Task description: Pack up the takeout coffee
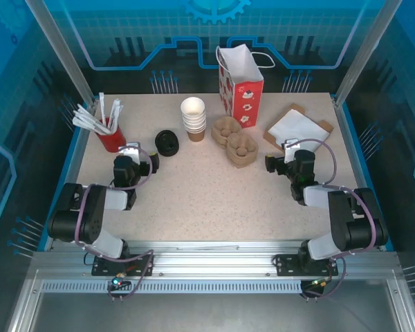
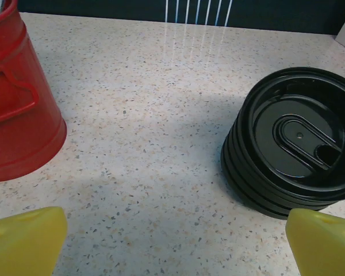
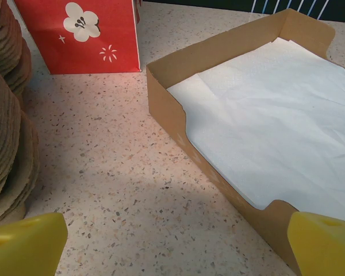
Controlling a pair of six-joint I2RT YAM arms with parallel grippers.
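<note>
Left pincer (image 2: pixel 173 241) and right pincer (image 3: pixel 175 241) spread wide, empty; lid stack (image 2: pixel 293 141) just ahead-right of left, paper cups (image 1: pixel 193 117) beyond.

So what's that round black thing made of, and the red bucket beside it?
The black lids look like shiny moulded plastic: light glints on the ridges, and several seem stacked. The red bucket looks like painted metal, smooth with a soft sheen and a raised handle bracket, though it could be plastic.
</note>
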